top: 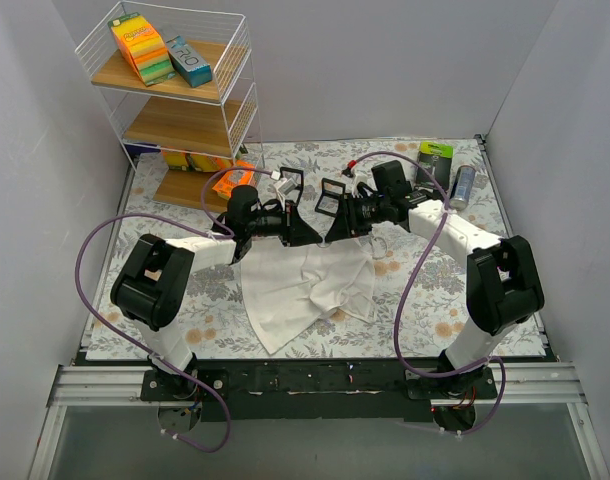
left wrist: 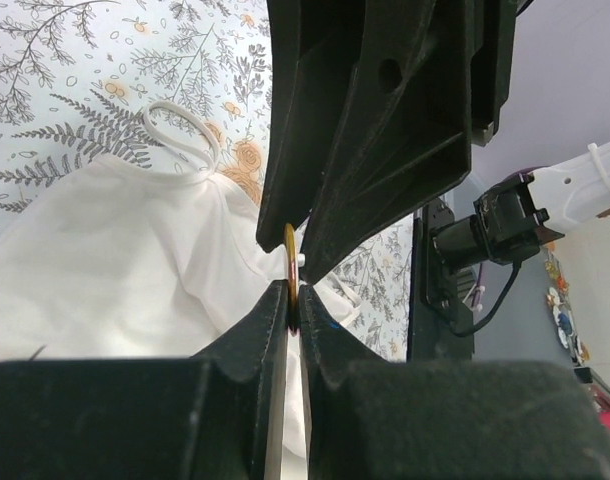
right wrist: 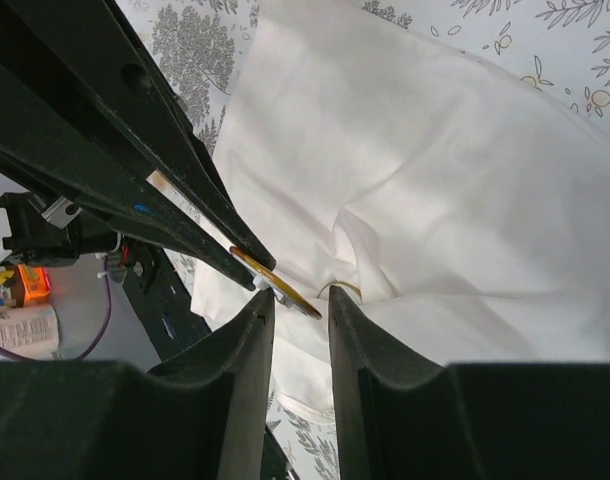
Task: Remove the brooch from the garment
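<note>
A white garment (top: 305, 285) lies crumpled on the floral cloth in the middle; it also shows in the left wrist view (left wrist: 115, 260) and the right wrist view (right wrist: 415, 150). A thin gold brooch (left wrist: 290, 255) shows edge-on. My left gripper (left wrist: 293, 297) is shut on it well above the garment, and its place in the top view (top: 307, 234) is over the garment's top edge. My right gripper (right wrist: 300, 297) faces the left one tip to tip (top: 335, 228). Its jaws stand slightly apart around the free end of the brooch (right wrist: 277, 284).
A wire shelf (top: 175, 100) with sponge packs and boxes stands at the back left. A green packet (top: 435, 160) and a grey can (top: 462, 186) stand at the back right. Purple cables loop beside both arms. The floral cloth (top: 425, 300) covers the table.
</note>
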Controlling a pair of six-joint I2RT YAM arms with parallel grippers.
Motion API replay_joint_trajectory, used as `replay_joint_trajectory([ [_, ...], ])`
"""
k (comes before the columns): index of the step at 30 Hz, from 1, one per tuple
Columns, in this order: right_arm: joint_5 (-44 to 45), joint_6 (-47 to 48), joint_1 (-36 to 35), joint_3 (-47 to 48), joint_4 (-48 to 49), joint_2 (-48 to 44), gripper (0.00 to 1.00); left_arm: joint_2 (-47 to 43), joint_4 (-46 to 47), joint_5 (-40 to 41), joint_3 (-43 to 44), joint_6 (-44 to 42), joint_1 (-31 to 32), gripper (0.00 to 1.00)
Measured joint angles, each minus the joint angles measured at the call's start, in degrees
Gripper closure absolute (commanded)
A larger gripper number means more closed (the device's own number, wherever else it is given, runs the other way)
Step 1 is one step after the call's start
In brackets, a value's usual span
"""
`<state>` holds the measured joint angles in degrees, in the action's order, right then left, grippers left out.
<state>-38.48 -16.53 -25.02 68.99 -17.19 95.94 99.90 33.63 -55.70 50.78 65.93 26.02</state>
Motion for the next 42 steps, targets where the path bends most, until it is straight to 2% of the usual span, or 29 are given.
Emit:
replay_joint_trajectory([
  [6,-6.3,6.3,1.0,-0.4,3.5,-1.3,0.47,0.0,-6.1,-0.8,2.1,-4.7,0.6,1.0],
  [13,-6.7,12.7,4.4,0.3,3.9,-10.3,0.39,0.3,-19.8,3.5,9.0,-18.9,2.2,1.0],
  [19,5.1,16.5,8.0,0.7,2.5,-13.5,0.38,5.8,-30.2,16.4,24.0,-36.1,2.2,1.0],
  [25,12.1,19.3,8.8,0.3,-0.1,-13.5,0.38,12.4,-38.4,31.0,33.2,-51.1,2.2,1.0],
  [33,14.8,20.1,10.4,-2.6,-1.2,-14.4,0.37,18.3,-44.2,46.1,37.4,-63.3,2.2,1.0],
  [42,14.8,20.0,11.2,-4.9,-1.0,-16.0,0.37,22.4,-44.1,56.5,39.2,-71.7,2.2,1.0],
])
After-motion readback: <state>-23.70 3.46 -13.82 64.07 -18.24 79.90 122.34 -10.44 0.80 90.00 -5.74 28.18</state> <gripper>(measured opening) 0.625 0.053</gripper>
